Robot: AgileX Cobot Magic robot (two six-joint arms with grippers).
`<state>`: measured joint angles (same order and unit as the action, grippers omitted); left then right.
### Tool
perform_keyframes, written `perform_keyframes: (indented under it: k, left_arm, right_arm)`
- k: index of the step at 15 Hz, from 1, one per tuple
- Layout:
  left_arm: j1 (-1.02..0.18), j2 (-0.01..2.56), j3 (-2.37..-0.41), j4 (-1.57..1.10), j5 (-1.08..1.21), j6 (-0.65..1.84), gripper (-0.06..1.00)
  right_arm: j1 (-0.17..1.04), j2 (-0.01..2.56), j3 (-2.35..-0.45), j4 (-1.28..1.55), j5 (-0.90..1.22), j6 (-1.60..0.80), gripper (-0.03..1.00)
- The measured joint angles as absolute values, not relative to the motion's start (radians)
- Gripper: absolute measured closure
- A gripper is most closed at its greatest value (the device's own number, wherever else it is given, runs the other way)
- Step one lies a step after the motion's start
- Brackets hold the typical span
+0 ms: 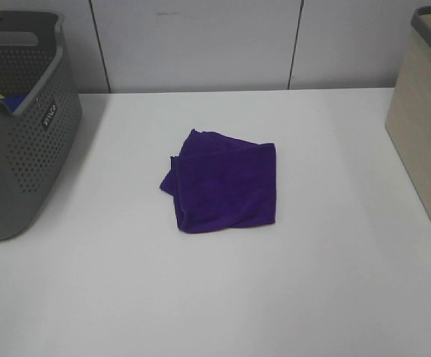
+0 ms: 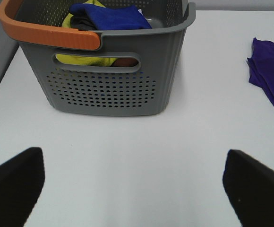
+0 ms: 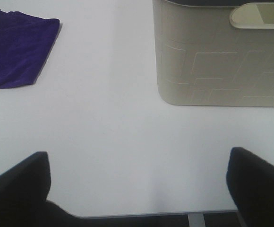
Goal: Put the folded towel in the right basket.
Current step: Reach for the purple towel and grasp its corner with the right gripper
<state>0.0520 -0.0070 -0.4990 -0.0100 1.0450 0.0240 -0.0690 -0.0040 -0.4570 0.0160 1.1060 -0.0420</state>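
A folded purple towel point(image 1: 223, 182) lies flat at the middle of the white table; it also shows in the left wrist view point(image 2: 271, 71) and in the right wrist view point(image 3: 16, 47). The beige right basket point(image 1: 427, 126) stands at the table's right edge and shows in the right wrist view point(image 3: 222, 56). My left gripper point(image 2: 134, 189) is open and empty over the table, short of the grey basket. My right gripper point(image 3: 137, 189) is open and empty near the table's front edge, short of the beige basket. Neither gripper shows in the exterior view.
A grey perforated basket point(image 1: 22, 126) with an orange handle point(image 2: 47, 33) stands at the left, holding blue point(image 2: 111, 16) and yellow cloths. A white wall runs behind the table.
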Motion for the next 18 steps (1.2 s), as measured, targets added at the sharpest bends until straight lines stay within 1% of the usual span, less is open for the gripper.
perform_keyframes:
  k: [16, 17, 18]
  left_arm:
    - [0.052, -0.007, -0.499, -0.01, 1.045, 0.024, -0.05]
    - [0.052, -0.007, -0.499, -0.01, 1.045, 0.024, -0.05]
    - [0.052, -0.007, -0.499, -0.01, 1.045, 0.024, -0.05]
  right_arm:
    - [-0.069, -0.002, -0.457, 0.016, 1.106, -0.041, 0.0]
    - [-0.069, 0.049, -0.484, 0.016, 1.106, -0.041, 0.0]
    - [-0.069, 0.158, -0.539, 0.016, 1.108, -0.041, 0.0]
